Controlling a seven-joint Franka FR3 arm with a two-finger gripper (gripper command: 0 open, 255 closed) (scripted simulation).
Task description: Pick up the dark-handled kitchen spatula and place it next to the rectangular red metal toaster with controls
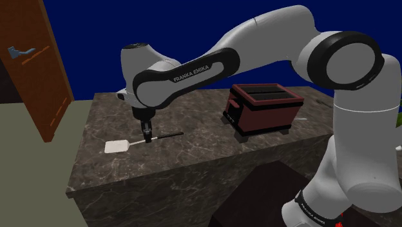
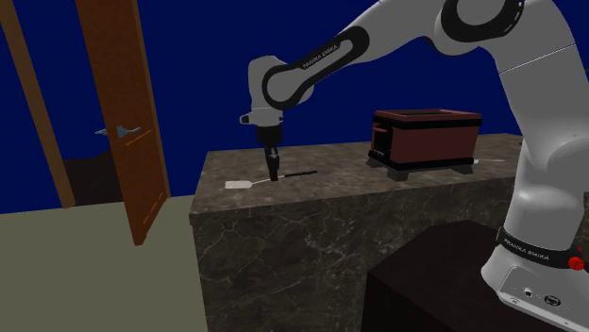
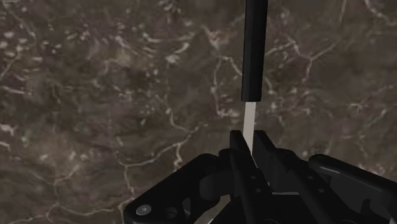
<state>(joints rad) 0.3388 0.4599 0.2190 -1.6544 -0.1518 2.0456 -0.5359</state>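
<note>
The spatula lies flat on the dark marble counter [image 1: 193,169], with a white blade [image 1: 117,146] and a thin black handle [image 1: 170,135]. My gripper [image 1: 147,137] points straight down onto it, between blade and handle. In the wrist view the two fingers are shut on the white shaft [image 3: 249,121] just below the black handle [image 3: 254,51], with my gripper [image 3: 250,150] right over the counter. The second exterior view shows my gripper [image 2: 275,175] at the spatula [image 2: 238,183]. The dark red toaster [image 1: 264,106] [image 2: 425,140] stands farther along the counter, well apart from the spatula.
A brown wooden door [image 1: 32,64] [image 2: 118,113] stands open past the counter's far end. A dark box [image 1: 258,200] sits beside my base, below the counter's front edge. A bare stretch of counter [image 2: 340,179] lies between spatula and toaster.
</note>
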